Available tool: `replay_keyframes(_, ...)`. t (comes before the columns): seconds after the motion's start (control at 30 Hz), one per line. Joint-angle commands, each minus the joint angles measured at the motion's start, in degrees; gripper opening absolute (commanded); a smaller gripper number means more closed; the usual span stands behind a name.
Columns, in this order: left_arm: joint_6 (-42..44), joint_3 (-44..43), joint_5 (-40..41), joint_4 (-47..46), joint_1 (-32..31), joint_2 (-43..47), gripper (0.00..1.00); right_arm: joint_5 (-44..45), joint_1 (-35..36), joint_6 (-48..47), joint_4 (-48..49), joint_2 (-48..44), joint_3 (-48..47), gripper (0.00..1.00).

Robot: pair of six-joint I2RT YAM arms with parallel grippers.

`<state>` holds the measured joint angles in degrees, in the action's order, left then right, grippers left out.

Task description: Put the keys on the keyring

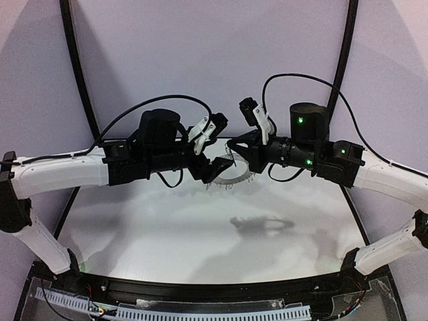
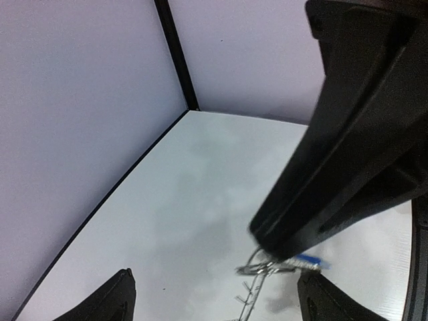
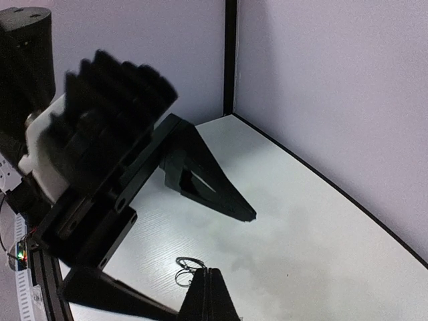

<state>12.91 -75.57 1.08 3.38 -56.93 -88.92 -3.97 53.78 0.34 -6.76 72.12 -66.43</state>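
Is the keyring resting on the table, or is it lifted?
Lifted: the right end effector holds the keyring up; its shadow falls apart on the table.

A white worktop (image 1: 200,234) spreads beneath the left pincer (image 1: 215,168) and the right pincer (image 1: 235,159), with a grey shadow (image 1: 261,226) under the right one. Pale lilac walls (image 1: 200,53) rise behind both, framed by black posts (image 1: 75,67). A white slotted strip (image 1: 200,312) lies well nearer than either.
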Motion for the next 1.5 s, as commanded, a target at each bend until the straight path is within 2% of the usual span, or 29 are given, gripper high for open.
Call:
replay_keyframes(0.0, 1.85, -3.02, 1.97, -2.0, -1.32, -1.83, 0.85, 2.15, 1.08, 1.5, 5.71, 0.8, -1.04, 0.0)
replay_keyframes(0.33, 4.72, -2.92, 13.63, -4.88, -4.37, -2.71, 0.79, 6.35, 2.79, 0.99, 5.75, 0.87, -0.81, 0.0)
replay_keyframes(0.47, 6.19, -2.48, 15.1, -4.73, -4.72, -2.63, 0.71, 7.13, 2.89, 1.03, 5.7, 0.3, -0.44, 0.0)
replay_keyframes(0.6, 5.93, -1.88, 14.55, -3.73, -4.69, -2.12, 0.41, 7.83, 2.98, 0.79, 5.98, -0.2, -0.36, 0.0)
replay_keyframes(0.67, 5.83, -0.72, 14.13, -3.72, -4.68, -1.49, 0.35, 7.85, 2.91, 0.72, 6.05, -0.6, -0.36, 0.0)
replay_keyframes(0.8, 5.32, 1.19, 13.44, -3.7, -4.73, -0.5, 0.34, 6.98, 2.92, 0.72, 6.16, -0.79, -0.6, 0.0)
replay_keyframes(0.9, 4.62, 1.79, 12.59, -1.87, -4.69, -0.59, 0.4, 6.03, 2.9, 1.21, 6.11, -1.03, -1.03, 0.0)
replay_keyframes(1.03, 3.91, 3.94, 10.54, -2.94, -4.75, 0.11, 0.41, 4.41, 2.87, 1.7, 5.25, -1.72, -1.8, 0.0)
replay_keyframes(1.13, 3.95, 4.32, 9.02, -3.11, -4.73, 0.84, 0.29, 1.5, 2.92, 2.28, 3.18, -2.02, -2.35, 0.0)
replay_keyframes(1.2, 4.23, 4.14, 8.67, -2.87, -4.73, 1.12, 0.06, 0.37, 2.91, 2.21, 1.93, -2.33, -2.46, 0.0)
replay_keyframes(1.33, 4.91, 4.26, 8.45, -0.82, -4.69, 2.48, 0.01, 1.13, 2.83, -1.15, -3.71, -3.01, -3.35, 0.0)
replay_keyframes(1.47, 8.87, 5.21, 1.15, 3.21, -4.68, 4.82, 0.01, 0.47, 2.06, -5.65, -7.54, -3.47, -3.85, 0.0)
